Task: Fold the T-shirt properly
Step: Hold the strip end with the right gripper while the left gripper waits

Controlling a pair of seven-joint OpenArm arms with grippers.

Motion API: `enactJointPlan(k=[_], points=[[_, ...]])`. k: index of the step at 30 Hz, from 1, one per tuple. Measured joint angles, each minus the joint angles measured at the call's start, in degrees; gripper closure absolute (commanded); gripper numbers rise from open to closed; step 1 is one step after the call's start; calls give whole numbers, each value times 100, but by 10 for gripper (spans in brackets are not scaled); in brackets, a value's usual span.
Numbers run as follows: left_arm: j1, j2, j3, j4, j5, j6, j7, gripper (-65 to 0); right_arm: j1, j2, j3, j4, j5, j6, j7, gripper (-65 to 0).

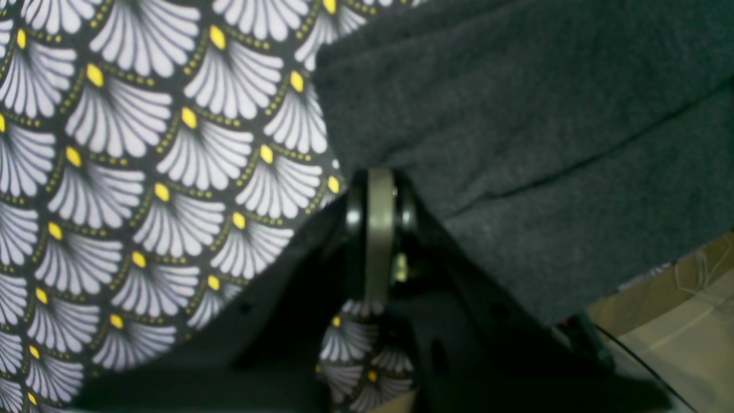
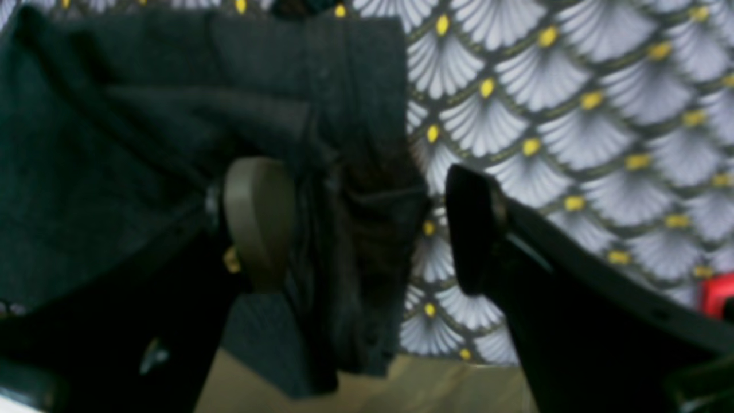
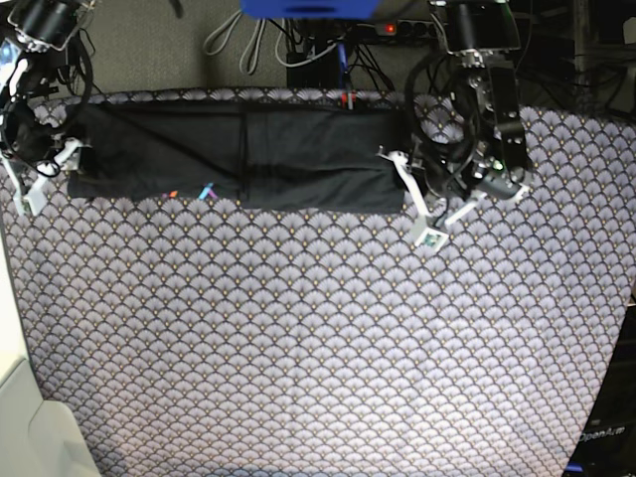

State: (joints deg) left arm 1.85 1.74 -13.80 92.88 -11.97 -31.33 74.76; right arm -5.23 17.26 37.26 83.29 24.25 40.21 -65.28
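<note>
The dark charcoal T-shirt [image 3: 248, 159] lies as a long flat band across the far part of the table, with a small multicoloured print [image 3: 189, 191] peeking out at its near edge. My left gripper [image 3: 393, 157] is at the band's right end. In the left wrist view its jaws [image 1: 378, 178] are pressed together at the edge of the T-shirt [image 1: 545, 143]. My right gripper [image 3: 72, 154] is at the band's left end. It stands open [image 2: 358, 172], with a bunched end of the T-shirt [image 2: 143, 86] between the olive pad [image 2: 258, 218] and the black finger.
A tablecloth [image 3: 318, 338] with a fan pattern covers the whole table. Cables and a power strip [image 3: 397, 28] crowd the back edge, beside a blue object [image 3: 308, 8]. A red item [image 2: 714, 292] shows at the right wrist view's edge. Floor [image 1: 676, 321] shows beyond the table.
</note>
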Motion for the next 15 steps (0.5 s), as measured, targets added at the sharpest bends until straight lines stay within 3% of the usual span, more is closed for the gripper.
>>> enactJointPlan(k=[3, 15], points=[[2, 0, 0, 0, 0, 0, 0, -4, -2, 120, -103, -107, -37, -17, -4, -426], [2, 0, 0, 2, 15, 0, 0, -4, 24, 4, -256, -105, -39, -17, 42, -425]])
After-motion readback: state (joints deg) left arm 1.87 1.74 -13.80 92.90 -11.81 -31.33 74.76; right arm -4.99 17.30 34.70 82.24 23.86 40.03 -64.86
